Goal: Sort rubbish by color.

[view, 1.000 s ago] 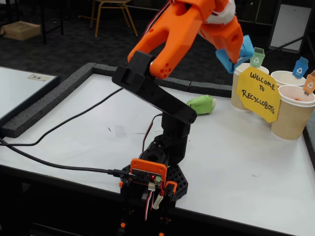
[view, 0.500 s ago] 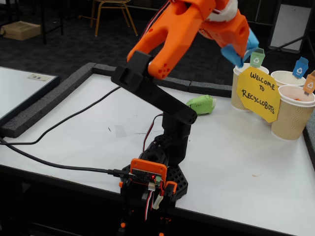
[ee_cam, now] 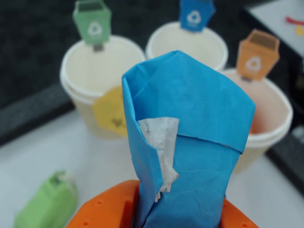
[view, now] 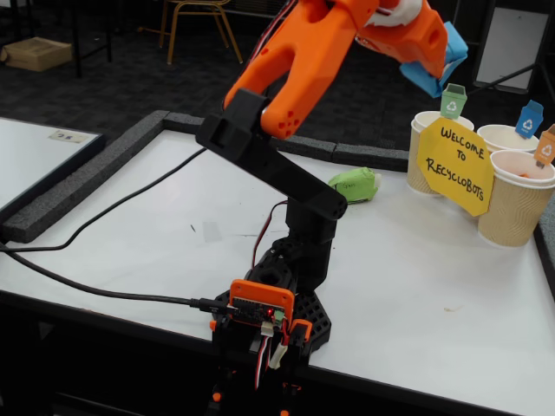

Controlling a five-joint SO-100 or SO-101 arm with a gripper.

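Three paper cups [view: 512,195] crowd the desk's [view: 173,234] right end in the fixed view, their flags [view: 453,100] upright and the yellow sign [view: 454,166] fronting them. The green wad [view: 355,184] lies just left; elsewhere the desk is open

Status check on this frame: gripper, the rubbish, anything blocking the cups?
Gripper shut on blue wad, held high near the cups. Green wad on the table. Blue-flag cup open; nothing in the way.

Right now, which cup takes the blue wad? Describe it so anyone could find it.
Find the yellow sign at the table's right end in the fixed view; three cups cluster behind it. The target is the back cup, behind the sign. It alone has a blue flag; its neighbours' flags are green and orange.
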